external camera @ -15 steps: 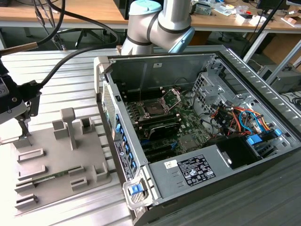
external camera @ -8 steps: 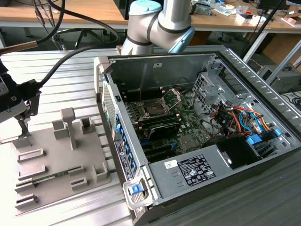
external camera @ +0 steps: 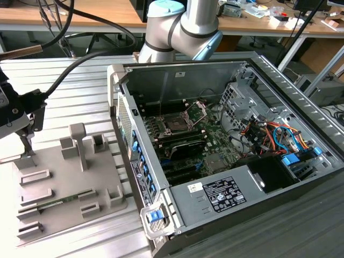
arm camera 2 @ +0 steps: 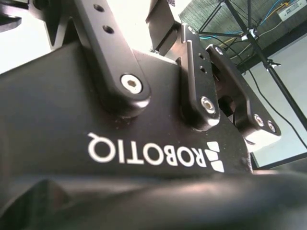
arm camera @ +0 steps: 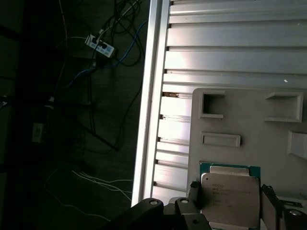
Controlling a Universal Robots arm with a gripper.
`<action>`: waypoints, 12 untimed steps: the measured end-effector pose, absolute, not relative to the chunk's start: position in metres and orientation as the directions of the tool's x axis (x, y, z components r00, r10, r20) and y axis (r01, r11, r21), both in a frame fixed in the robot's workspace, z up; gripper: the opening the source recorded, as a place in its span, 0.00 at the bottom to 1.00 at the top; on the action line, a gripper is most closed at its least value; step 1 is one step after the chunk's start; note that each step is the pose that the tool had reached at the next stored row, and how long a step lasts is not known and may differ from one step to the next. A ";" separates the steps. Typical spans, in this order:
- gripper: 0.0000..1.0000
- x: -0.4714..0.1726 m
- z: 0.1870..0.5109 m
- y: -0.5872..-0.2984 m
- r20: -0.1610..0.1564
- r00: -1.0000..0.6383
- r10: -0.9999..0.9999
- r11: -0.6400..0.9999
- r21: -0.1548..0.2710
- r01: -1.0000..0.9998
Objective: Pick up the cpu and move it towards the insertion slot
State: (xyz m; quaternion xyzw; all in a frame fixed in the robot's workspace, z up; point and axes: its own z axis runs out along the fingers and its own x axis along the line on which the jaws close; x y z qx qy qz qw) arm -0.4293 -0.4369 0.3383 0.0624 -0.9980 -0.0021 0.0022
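Your gripper (external camera: 25,148) sits at the far edge of the exterior view's left, well above the upper left corner of the pale grey plastic fixture plate (external camera: 59,177). In the first wrist view the cpu (arm camera: 230,191), a thin near-square chip with a silvery metal top and a green rim, lies right between the jaws. They are half open, at the chip's own width, one against each of two opposite edges, so you hold it by its sides. It has no long axis worth aligning to. You cannot tell whether it has left the plate.

The insertion slot (external camera: 176,122), a square socket with a dark centre and a silver frame, lies well apart toward the exterior view's right, near the frame's middle. It sits deep on the green board inside the open grey metal computer case (external camera: 177,75). Its hinged retaining plate (external camera: 199,110) stands tilted up on the far side.

The case's near wall stands between gripper and socket. The ribbed aluminium table (external camera: 80,80) carries both plate and case.
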 end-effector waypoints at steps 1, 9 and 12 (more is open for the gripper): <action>0.55 -0.429 0.339 -0.437 0.004 -0.992 -0.125 0.992 0.005 -0.125; 0.55 -0.429 0.341 -0.437 0.004 -0.992 -0.125 0.992 0.005 -0.125; 0.55 -0.429 0.342 -0.437 0.004 -0.992 -0.125 0.992 0.004 -0.125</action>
